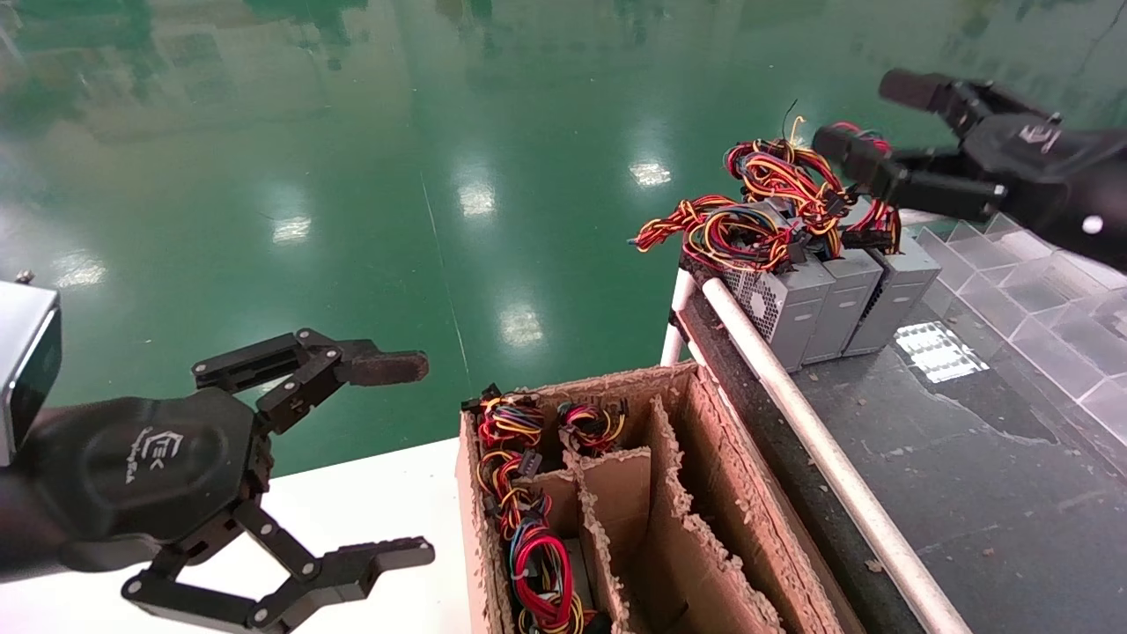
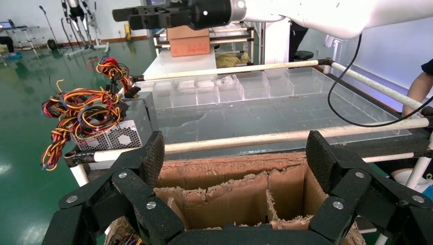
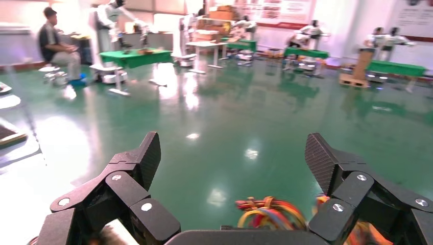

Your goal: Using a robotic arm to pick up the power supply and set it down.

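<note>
- The right black gripper with hexagonal palm and white logo (image 1: 883, 125) hung above the far end of a dark table top (image 1: 968, 458), over the wire bundles of a row of three grey boxes.
- Its fingers were spread wide and held nothing. The left wrist view showed it clear of the wires below it.
- The power supply, a small grey metal box with a mostly red wire bundle (image 1: 902, 295), stood upright on the table as the rightmost of the row. It touched its neighbour and lay nearest to the right gripper.
- The two other grey metal boxes with yellow-orange wire bundles (image 1: 806, 308) stood beside it, just behind a white rail (image 1: 819, 440) along the table edge.
- A brown cardboard box with ragged dividers (image 1: 704, 493) stood below the rail. Its leftmost compartment held further red, yellow and blue wire bundles (image 1: 528, 546); of the compartments to the right, one at the far end also held a wire bundle and the others showed only bare cardboard.
- The left black gripper with a brown worn fingertip pad (image 1: 396, 458) was idle at the left of the cardboard box, its fingers released and gripping nothing.
- Clear plastic compartment trays (image 1: 1039, 299) lay on the table to the right of the row.
</note>
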Tool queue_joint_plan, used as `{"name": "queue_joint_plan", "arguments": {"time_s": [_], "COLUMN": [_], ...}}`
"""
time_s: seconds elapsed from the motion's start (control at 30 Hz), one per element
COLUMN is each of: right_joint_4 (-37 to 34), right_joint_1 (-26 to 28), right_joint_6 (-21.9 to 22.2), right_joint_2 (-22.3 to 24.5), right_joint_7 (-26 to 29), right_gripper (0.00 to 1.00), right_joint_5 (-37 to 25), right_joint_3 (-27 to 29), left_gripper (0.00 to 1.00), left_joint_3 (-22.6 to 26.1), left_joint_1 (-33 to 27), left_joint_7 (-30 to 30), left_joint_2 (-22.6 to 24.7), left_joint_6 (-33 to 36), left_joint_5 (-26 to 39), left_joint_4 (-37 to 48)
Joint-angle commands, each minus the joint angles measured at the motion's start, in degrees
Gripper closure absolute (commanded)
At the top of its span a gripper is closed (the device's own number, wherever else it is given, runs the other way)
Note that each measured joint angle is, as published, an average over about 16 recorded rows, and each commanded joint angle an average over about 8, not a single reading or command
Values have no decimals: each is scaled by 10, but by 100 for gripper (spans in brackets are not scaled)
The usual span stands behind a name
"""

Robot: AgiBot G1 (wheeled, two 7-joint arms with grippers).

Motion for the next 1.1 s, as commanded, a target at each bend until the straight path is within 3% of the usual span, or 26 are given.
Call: {"name": "queue_joint_plan", "arguments": {"time_s": [0.03, 0.83, 1.1], "right_joint_4": [25, 330, 398], "right_joint_1": [-15, -195, -235], "right_joint_6": [-6, -82, -99], "right_joint_2": [6, 77, 92], "right_joint_7": [6, 75, 89], "right_gripper": [0, 0, 0], "right_joint_5": [7, 93, 112], "right_joint_3": [1, 8, 10], "left_gripper": [0, 0, 0], "left_joint_3": [0, 0, 0], "left_joint_1": [0, 0, 0], "left_joint_7": [0, 0, 0], "left_joint_2": [0, 0, 0], "left_joint_6": [0, 0, 0], "left_joint_5": [0, 0, 0], "left_joint_4": [0, 0, 0]}}
